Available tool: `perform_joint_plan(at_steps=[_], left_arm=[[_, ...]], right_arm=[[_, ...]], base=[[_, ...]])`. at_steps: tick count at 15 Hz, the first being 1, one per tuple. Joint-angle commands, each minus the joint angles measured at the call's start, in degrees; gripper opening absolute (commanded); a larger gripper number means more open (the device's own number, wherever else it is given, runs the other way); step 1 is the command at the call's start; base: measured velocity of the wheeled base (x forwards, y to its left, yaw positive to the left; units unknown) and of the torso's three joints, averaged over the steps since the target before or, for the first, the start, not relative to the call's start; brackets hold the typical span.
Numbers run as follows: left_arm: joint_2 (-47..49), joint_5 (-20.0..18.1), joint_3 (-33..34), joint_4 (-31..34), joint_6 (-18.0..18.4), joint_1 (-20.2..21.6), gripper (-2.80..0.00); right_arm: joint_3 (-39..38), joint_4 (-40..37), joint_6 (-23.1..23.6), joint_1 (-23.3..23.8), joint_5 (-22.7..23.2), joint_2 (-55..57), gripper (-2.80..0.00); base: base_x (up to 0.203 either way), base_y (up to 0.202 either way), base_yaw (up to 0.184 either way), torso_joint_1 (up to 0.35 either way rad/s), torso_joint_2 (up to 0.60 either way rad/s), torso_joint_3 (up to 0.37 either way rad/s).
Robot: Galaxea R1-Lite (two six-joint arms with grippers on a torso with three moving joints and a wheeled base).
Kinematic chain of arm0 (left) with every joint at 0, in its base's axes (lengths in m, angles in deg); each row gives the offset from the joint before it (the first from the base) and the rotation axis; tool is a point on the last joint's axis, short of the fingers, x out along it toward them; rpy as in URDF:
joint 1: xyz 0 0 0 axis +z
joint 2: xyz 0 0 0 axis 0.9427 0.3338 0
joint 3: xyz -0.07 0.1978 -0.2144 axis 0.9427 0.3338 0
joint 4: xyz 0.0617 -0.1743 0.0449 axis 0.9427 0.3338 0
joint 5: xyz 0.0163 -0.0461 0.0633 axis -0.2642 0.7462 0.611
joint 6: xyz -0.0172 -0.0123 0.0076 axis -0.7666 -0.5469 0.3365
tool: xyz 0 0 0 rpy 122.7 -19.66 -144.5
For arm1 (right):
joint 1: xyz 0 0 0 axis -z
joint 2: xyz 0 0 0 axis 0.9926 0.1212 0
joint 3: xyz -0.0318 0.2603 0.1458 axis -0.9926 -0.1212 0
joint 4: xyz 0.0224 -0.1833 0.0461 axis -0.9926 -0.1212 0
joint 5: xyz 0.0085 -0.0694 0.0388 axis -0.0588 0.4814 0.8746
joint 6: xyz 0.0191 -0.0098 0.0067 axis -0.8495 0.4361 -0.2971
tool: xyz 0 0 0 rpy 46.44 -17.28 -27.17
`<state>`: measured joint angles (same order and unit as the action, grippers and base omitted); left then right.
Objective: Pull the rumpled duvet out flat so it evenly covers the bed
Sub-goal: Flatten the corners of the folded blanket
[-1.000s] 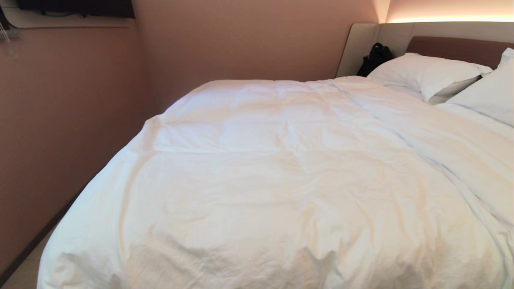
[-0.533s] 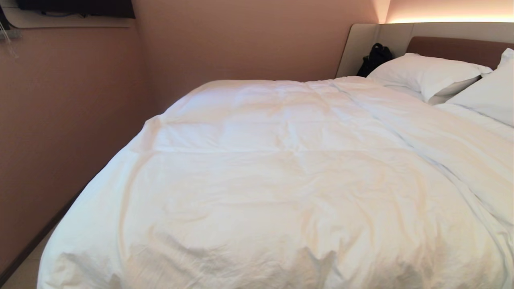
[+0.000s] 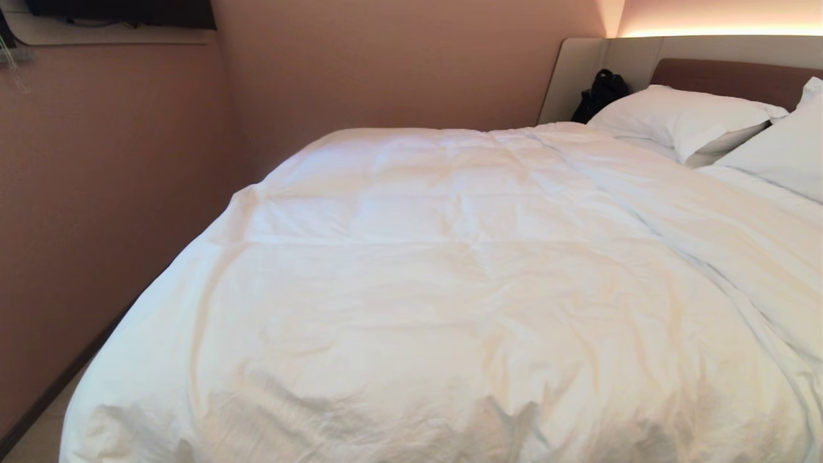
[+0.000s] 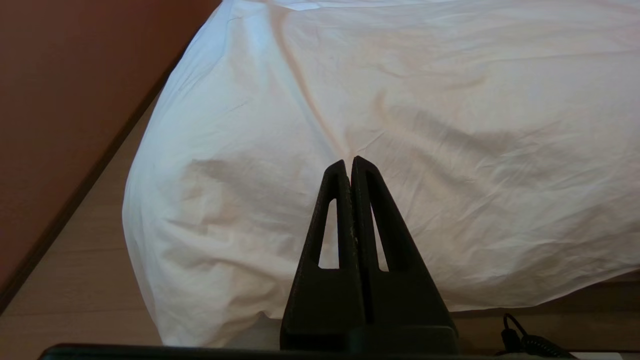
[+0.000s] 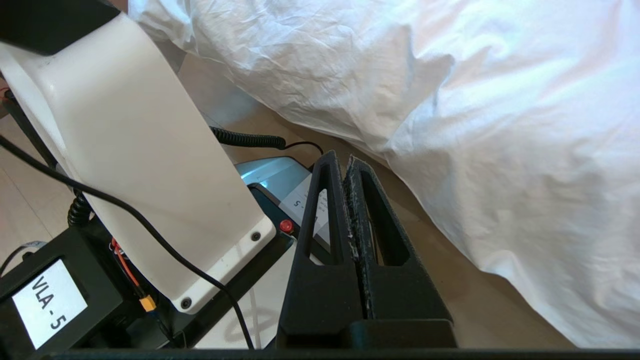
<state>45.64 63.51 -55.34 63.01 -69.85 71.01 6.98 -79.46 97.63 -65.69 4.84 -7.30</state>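
In the head view one duvet (image 3: pixel 450 289) lies spread over the one bed (image 3: pixel 726 77), covering the mattress from the foot edge up to the two pillows (image 3: pixel 681 119) at the brown and beige headboard; its surface is wrinkled, with a long ridge running along the right side. One black bag (image 3: pixel 601 93) sits in the corner beside the headboard, and a pinkish wall (image 3: pixel 116 193) runs close along the bed's left side. Neither arm shows in this view. In the left wrist view the left end effector (image 4: pixel 351 162) has its two black fingers pressed together with nothing between them; it hangs in front of the duvet's overhanging corner at the foot of the bed, apart from the cloth, above the wooden floor (image 4: pixel 75 290). In the right wrist view the right end effector (image 5: pixel 345 162) is likewise pressed together and holds nothing; it sits just beside the duvet's hanging edge (image 5: pixel 450 125) without touching it, above the robot's own base (image 5: pixel 125 150), where one label reads "VLA - 5".
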Motion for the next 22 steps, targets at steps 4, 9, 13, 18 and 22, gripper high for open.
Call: perform_joint_plan(at_steps=[4, 9, 13, 18, 22], left_arm=[[-0.02, -0.15, 0.00, 0.01, -0.05, 0.02, -2.80], [-0.02, -0.33, 0.00, 0.01, -0.32, 0.02, -2.80], [-0.02, -0.07, 0.00, 0.01, -0.49, 0.02, -2.80], [-0.02, -0.17, 0.00, 0.01, -0.49, 0.02, -2.80], [-0.02, -0.24, 0.00, 0.01, -0.32, 0.02, -2.80]], right_arm=[[-0.49, -0.28, 0.11, -2.00, 0.46, -5.73, -2.80], [0.16, 9.04, -10.15, -2.80, -3.01, -5.65, -2.80], [-0.22, 28.64, -27.01, -10.63, -19.43, 0.38, -2.80], [-0.64, 29.78, -28.19, -15.32, -22.27, -4.28, -2.80], [-0.84, 28.64, -28.39, -18.30, -27.51, -10.11, -2.80]], base=[[0.000, 0.000, 0.000, 0.000, 0.00, 0.000], [0.000, 0.000, 0.000, 0.000, 0.00, 0.000], [0.000, 0.000, 0.000, 0.000, 0.00, 0.000], [0.000, 0.000, 0.000, 0.000, 0.00, 0.000], [0.000, 0.000, 0.000, 0.000, 0.00, 0.000]])
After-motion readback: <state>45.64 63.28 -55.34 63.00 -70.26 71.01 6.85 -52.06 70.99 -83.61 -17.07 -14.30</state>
